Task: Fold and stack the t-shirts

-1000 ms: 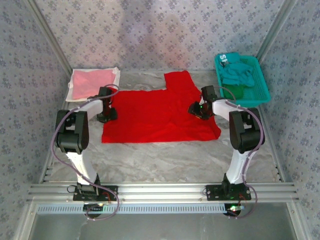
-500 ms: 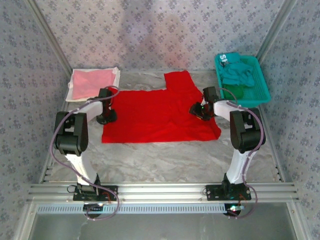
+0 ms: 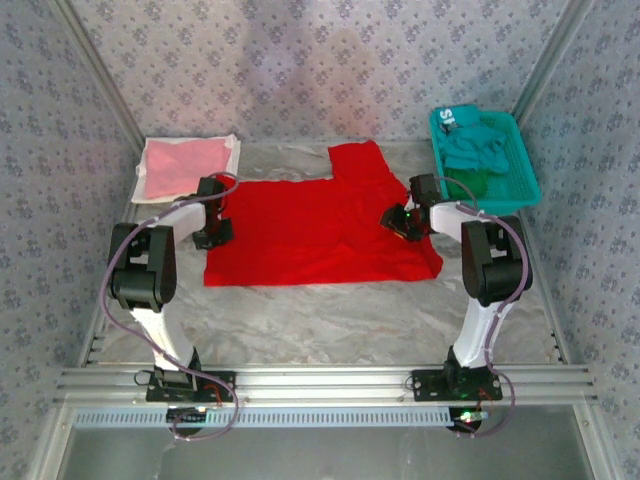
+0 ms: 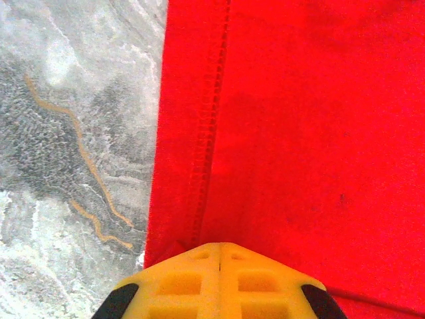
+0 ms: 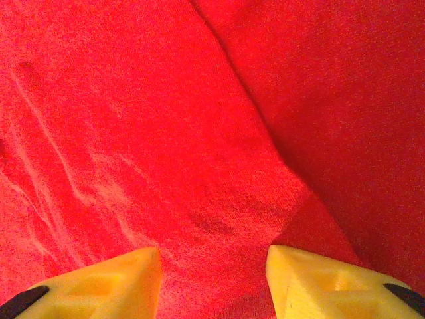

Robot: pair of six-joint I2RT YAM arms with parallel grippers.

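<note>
The red t-shirt (image 3: 310, 230) lies partly folded on the table (image 3: 330, 310), just to the left of the teal basket (image 3: 520, 185) and a little nearer to me. One sleeve points toward the back wall. From where I stand the fold looks like it is only starting, since only the near side with its sleeve has been turned over yet.

The left gripper (image 4: 219, 247) sits at the stitched hem on the side of the shirt farthest from the basket. Its yellow fingers are pressed together with the hem edge caught between them. The right gripper (image 5: 214, 266) is on the shirt's side nearest the basket. Its fingers are parted and resting down on the cloth, with red fabric and a diagonal layer edge showing in the gap. They have not yet pinched anything.

My guess is the right fingers must close on that edge next, so both ends can lift together. Both arms reach forward and low, with their wrists tipped down onto the shirt.

More shirts in teal and dark green are heaped in the basket. Far across from it, a pink t-shirt (image 3: 180, 165) lies on a white sheet (image 3: 232, 145).
</note>
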